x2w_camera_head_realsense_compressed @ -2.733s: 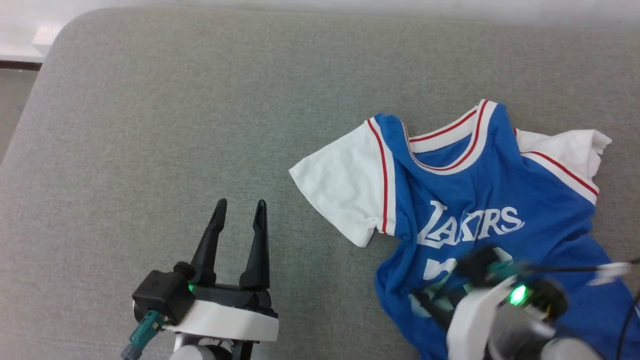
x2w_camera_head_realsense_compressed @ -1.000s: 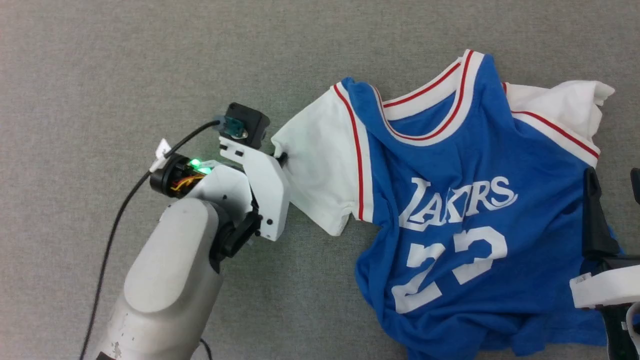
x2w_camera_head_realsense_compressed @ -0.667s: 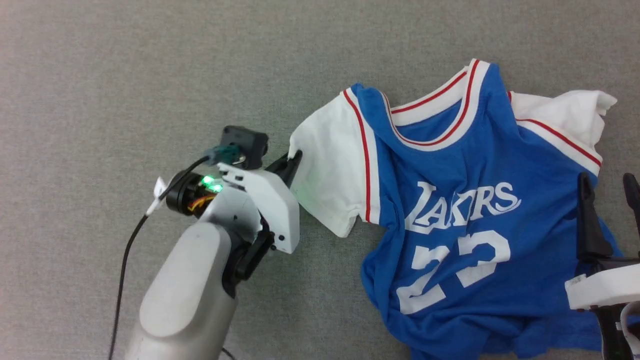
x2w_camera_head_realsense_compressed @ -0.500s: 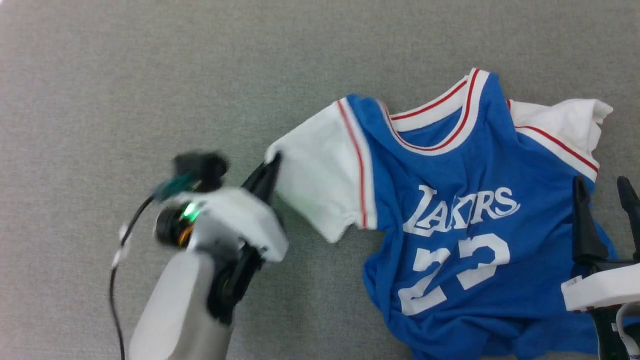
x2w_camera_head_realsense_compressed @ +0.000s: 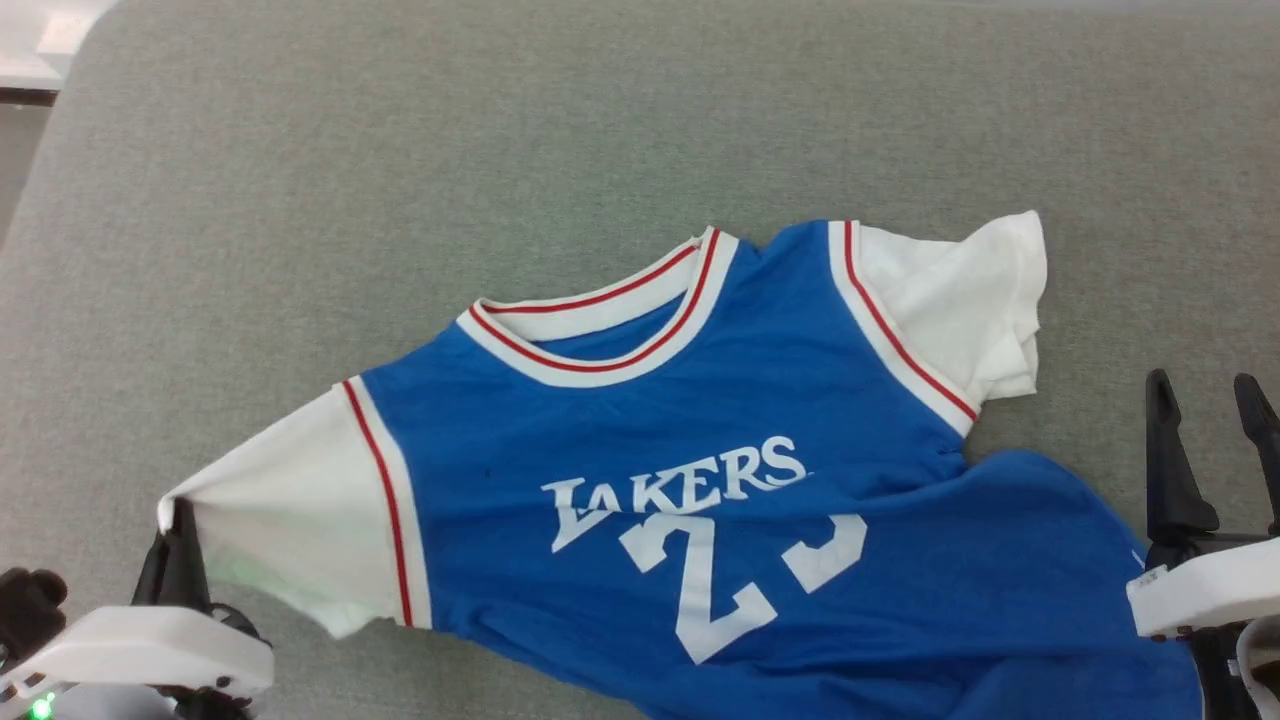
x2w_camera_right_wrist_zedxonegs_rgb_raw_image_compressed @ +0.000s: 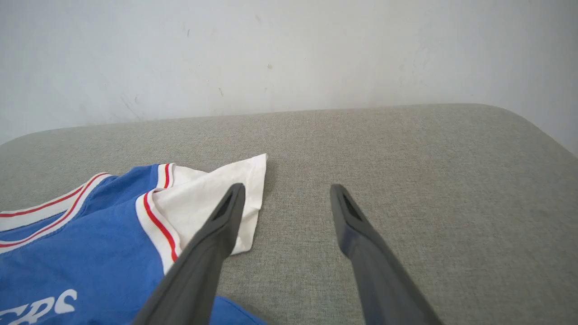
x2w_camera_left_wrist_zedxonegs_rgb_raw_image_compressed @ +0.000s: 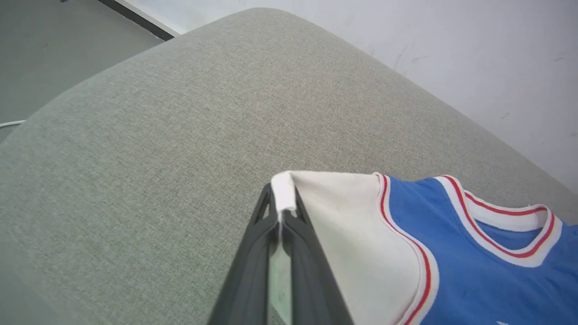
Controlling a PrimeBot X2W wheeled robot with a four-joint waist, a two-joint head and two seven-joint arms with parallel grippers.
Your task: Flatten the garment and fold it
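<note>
While left gripper [x2w_camera_left_wrist_zedxonegs_rgb_raw_image_compressed: 280, 215] pinches garment [x2w_camera_head_realsense_compressed: 760, 400] sleeve | grey cushion [x2w_camera_head_realsense_compressed: 400, 150] beneath | wall [x2w_camera_right_wrist_zedxonegs_rgb_raw_image_compressed: 271, 45] behind

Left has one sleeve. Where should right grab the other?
Pinch the white hem of the right sleeve at its outer corner, approaching from the bare cushion side. It lies folded on itself but exposed, and the open right gripper is beside it.
</note>
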